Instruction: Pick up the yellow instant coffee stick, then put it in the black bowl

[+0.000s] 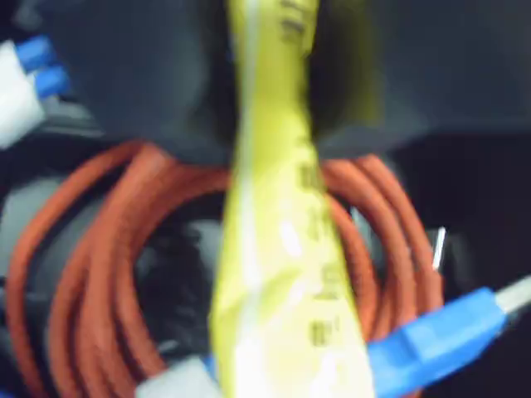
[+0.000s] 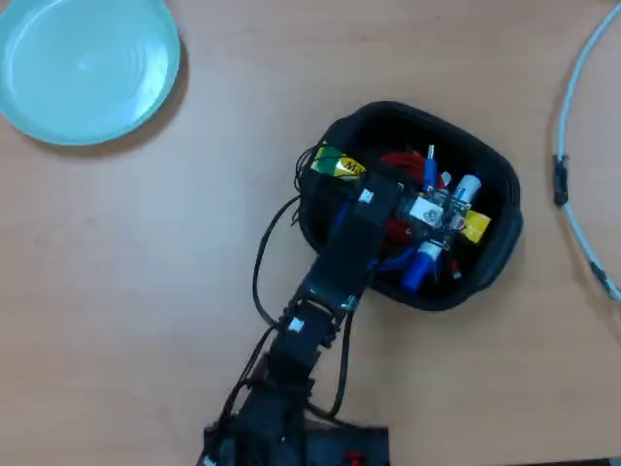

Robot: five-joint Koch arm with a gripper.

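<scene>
The yellow instant coffee stick [image 1: 278, 249] runs down the middle of the wrist view, pinched between the dark jaws of my gripper [image 1: 270, 124] near the top. In the overhead view my gripper [image 2: 439, 212] is inside the black bowl [image 2: 490, 267], low over its contents. One yellow end of the stick [image 2: 474, 227] pokes out at the right of the gripper. A yellow and green piece [image 2: 336, 164] shows at the bowl's left rim beside the arm. The middle of the stick is hidden under the gripper.
The bowl also holds a coiled red cable [image 1: 99, 249] and blue-and-white pieces. A light-blue plate [image 2: 87, 68] sits at the top left of the wooden table. A white cable [image 2: 572, 146] runs along the right edge.
</scene>
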